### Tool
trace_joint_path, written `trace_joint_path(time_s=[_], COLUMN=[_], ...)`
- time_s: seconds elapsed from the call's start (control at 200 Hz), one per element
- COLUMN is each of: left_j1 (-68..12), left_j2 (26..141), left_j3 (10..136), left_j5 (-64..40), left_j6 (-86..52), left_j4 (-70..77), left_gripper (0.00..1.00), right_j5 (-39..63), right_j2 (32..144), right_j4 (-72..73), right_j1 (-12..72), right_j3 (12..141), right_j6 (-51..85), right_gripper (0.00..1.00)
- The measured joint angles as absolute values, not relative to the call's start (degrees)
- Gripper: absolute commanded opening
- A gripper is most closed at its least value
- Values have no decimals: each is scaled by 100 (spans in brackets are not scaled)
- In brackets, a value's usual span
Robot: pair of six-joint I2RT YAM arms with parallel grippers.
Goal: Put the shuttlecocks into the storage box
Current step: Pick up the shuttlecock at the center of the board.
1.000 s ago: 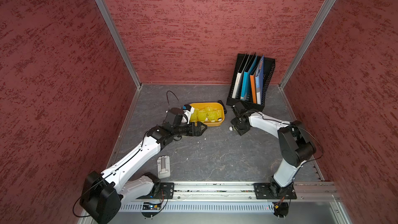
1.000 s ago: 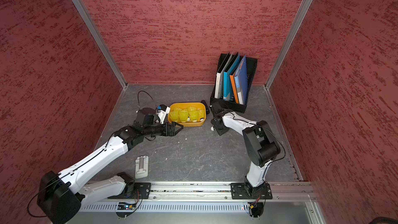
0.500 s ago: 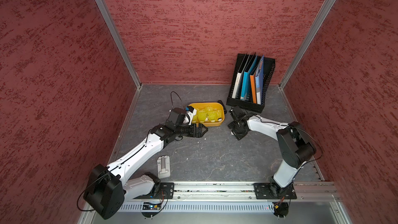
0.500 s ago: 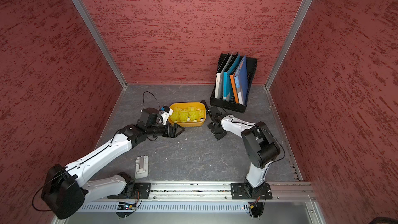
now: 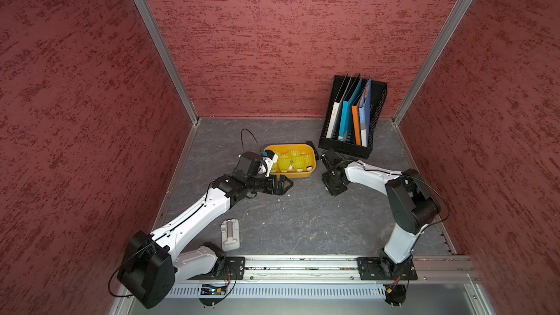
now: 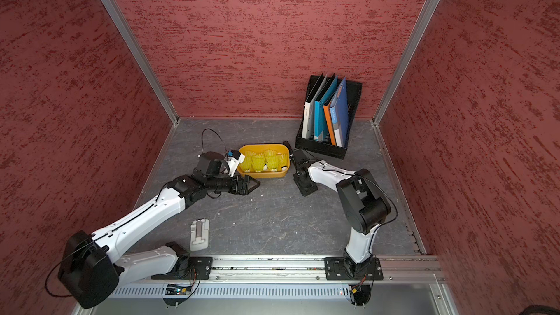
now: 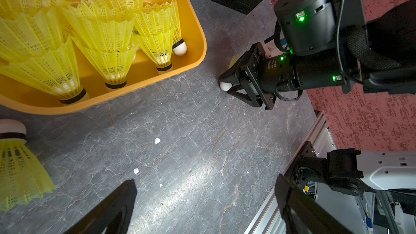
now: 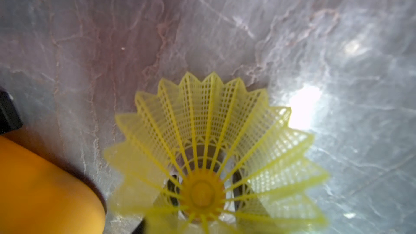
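The orange-yellow storage box (image 5: 303, 146) (image 6: 263, 146) (image 7: 193, 61) sits mid-floor with several yellow-green shuttlecocks (image 5: 291, 162) (image 6: 263, 162) (image 7: 105, 41) standing in it. Just right of the box, my right gripper (image 5: 333, 189) (image 6: 307, 189) (image 8: 202, 192) points down at the floor, closing on the base of one shuttlecock (image 8: 213, 120). Its white tip (image 7: 225, 85) pokes out between the fingers. My left gripper (image 5: 286, 186) (image 6: 254, 184) (image 7: 204, 199) hangs open and empty over bare floor in front of the box. Another shuttlecock (image 7: 15, 165) lies on the floor beside it.
A black mesh file rack (image 5: 353, 116) (image 6: 328, 116) with folders stands at the back right, close behind the right arm. A pale grey plastic part (image 5: 230, 234) lies on the floor at front left. The aluminium rail (image 5: 303, 265) runs along the front edge; red walls enclose three sides.
My right gripper has dropped lower beside the box and its jaws have narrowed onto the shuttlecock. The left gripper has barely moved in front of the box, still open.
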State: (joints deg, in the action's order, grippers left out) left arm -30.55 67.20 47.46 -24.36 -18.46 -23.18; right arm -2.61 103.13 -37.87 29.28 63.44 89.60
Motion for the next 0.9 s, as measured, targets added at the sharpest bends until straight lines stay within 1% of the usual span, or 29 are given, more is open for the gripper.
trace_joint_path(time_s=[0.08, 0.17, 0.451, 0.521, 0.541, 0.576, 0.601, 0.711, 0.807, 0.902], left_j1=[-3055, -3055, -3068, -3079, -3081, -3083, -3083, -3081, -3076, -3070], left_j2=[6753, 6825, 7002, 7070, 7091, 7122, 7142, 7203, 7212, 7223], left_j3=[4746, 4735, 4451, 4372, 4344, 4298, 4263, 4099, 3909, 3741], left_j5=[-2469, -2508, -2528, -2528, -2528, -2526, -2526, -2523, -2532, -2556], left_j6=[-1769, -1728, -1737, -1778, -1809, -1844, -1879, -2080, -2333, -2574], left_j4=[-2327, -2320, -2237, -2150, -2108, -2040, -1992, -1750, -1468, -1212], left_gripper=[100, 100, 100, 100, 100, 100, 100, 100, 100, 100], right_j5=[-281, -298, -311, -344, -349, -353, -355, -384, -403, -421], right_j2=[10368, 10396, 10401, 10416, 10420, 10427, 10429, 10429, 10429, 10429], right_j4=[-3872, -3927, -3944, -3968, -3979, -4005, -4023, -4036, -4034, -4036], right_j1=[2943, 2950, 2989, 3020, 3022, 3026, 3028, 3039, 3048, 3057], right_j3=[6414, 6447, 6451, 6471, 6479, 6484, 6484, 6484, 6484, 6484], right_j6=[8980, 8997, 9089, 9111, 9113, 9124, 9137, 9177, 9174, 9170], right_gripper=[40, 37, 39, 36, 32, 30, 26, 23, 18, 16])
